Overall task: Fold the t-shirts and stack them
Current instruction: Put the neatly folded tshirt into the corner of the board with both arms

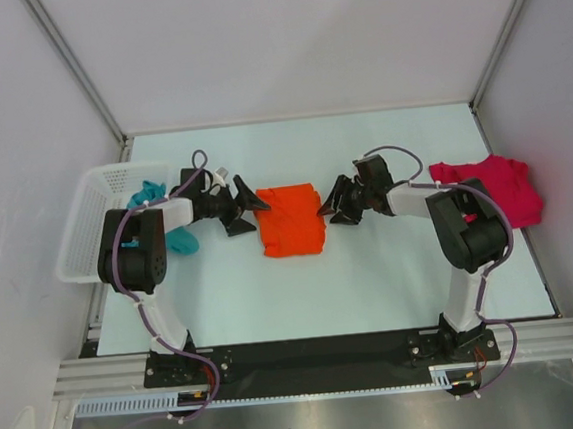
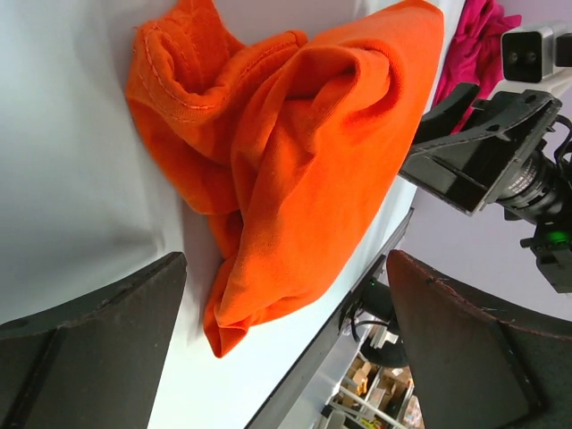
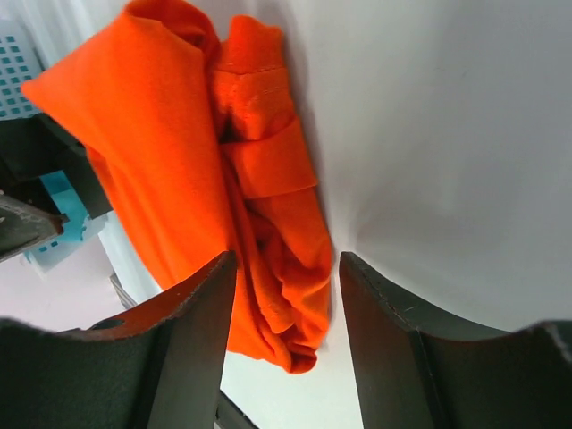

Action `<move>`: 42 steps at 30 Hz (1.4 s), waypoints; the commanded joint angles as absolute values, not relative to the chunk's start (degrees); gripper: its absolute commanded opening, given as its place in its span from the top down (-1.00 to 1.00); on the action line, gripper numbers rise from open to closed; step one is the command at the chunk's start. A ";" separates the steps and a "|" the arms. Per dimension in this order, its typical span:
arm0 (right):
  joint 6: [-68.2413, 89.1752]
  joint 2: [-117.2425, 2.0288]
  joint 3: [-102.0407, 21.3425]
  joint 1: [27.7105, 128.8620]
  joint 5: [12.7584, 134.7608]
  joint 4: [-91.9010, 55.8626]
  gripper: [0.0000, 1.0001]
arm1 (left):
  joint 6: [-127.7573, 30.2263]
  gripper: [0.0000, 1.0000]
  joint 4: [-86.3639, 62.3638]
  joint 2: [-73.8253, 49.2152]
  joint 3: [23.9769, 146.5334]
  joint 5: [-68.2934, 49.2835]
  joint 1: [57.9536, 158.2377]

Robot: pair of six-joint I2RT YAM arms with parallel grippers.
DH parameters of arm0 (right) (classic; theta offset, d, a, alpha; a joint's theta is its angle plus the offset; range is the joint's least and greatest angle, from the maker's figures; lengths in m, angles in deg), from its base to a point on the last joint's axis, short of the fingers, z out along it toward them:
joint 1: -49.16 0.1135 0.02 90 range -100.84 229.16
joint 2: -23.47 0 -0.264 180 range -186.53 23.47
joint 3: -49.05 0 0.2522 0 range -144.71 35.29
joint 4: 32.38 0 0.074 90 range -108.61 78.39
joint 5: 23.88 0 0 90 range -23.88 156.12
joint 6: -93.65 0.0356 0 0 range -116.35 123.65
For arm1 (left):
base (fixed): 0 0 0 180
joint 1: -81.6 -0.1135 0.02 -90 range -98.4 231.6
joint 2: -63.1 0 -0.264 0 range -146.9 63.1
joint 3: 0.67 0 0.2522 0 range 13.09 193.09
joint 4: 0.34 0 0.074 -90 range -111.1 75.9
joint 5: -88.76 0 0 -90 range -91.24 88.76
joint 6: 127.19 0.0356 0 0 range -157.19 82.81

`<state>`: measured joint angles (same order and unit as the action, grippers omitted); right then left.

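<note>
We reckoned one of three folded, none stacked.
Bright orange cloth t-shirt (image 1: 290, 220) sat between empty claws: left claw (image 1: 250, 216) wide open, right claw (image 1: 328, 212) half open.

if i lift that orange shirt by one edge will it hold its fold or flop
Probably floppy: the orange t-shirt lies in soft bunched creases, so the fold would likely spill open. Pushed on the smooth table, it would likely slide and rumple.

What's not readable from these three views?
- Teal t-shirt: top view, left arm covers its middle.
- Crimson t-shirt: top view, right arm overlaps it; left wrist view crops it.
- Orange t-shirt: right wrist view, fingers hide its near edge.
</note>
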<state>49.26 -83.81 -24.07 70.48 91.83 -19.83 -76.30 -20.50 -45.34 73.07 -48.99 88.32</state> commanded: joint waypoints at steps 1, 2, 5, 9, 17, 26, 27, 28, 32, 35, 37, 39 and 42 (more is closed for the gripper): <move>48.66 -85.07 -24.30 71.13 90.47 -21.69 -0.12 | -76.56 -0.99 -17.80 -45.18 72.94 -48.27 89.07; 48.48 -85.59 -24.57 71.04 90.38 -21.69 -0.12 | -76.65 -0.99 -17.80 -45.27 72.85 -48.00 89.24; 48.48 -87.00 -25.01 71.13 90.46 -21.87 -0.12 | -76.82 -0.99 -17.36 -45.62 72.76 -47.48 89.59; 48.48 -88.40 -25.80 71.40 90.29 -22.04 -0.12 | -76.82 -0.99 -16.83 -46.41 72.94 -46.68 90.12; 48.48 -90.69 -29.14 72.62 90.02 -21.25 -0.12 | -76.91 -0.99 -16.30 -48.52 73.29 -44.93 91.26; 49.00 -92.36 -30.02 73.59 90.29 -21.60 -0.12 | -78.14 -0.99 -14.63 -51.42 74.17 -43.26 94.87; 49.00 -92.37 -29.93 73.68 90.29 -21.60 -0.12 | -78.23 -0.99 -14.46 -51.77 74.17 -43.17 95.30; 48.83 -92.37 -29.76 73.68 90.29 -21.69 -0.12 | -78.23 -0.98 -14.46 -51.86 74.00 -43.08 95.39; 48.74 -92.10 -29.32 73.77 90.46 -22.04 -0.07 | -78.23 -0.99 -14.37 -51.60 73.47 -42.73 95.57; 48.83 -92.02 -28.79 73.86 91.17 -22.92 0.04 | -78.23 -0.99 -14.28 -51.16 73.20 -42.55 95.57; 49.18 -91.93 -28.44 74.12 91.26 -23.36 0.16 | -78.23 -0.99 -14.37 -50.81 73.03 -42.47 95.57; 49.53 -91.93 -27.91 74.30 91.52 -23.71 0.22 | -78.14 -0.98 -14.28 -50.46 72.85 -42.20 95.66; 49.62 -91.84 -27.56 74.65 91.78 -24.24 0.37 | -78.14 -0.98 -14.37 -50.19 72.41 -42.11 95.66</move>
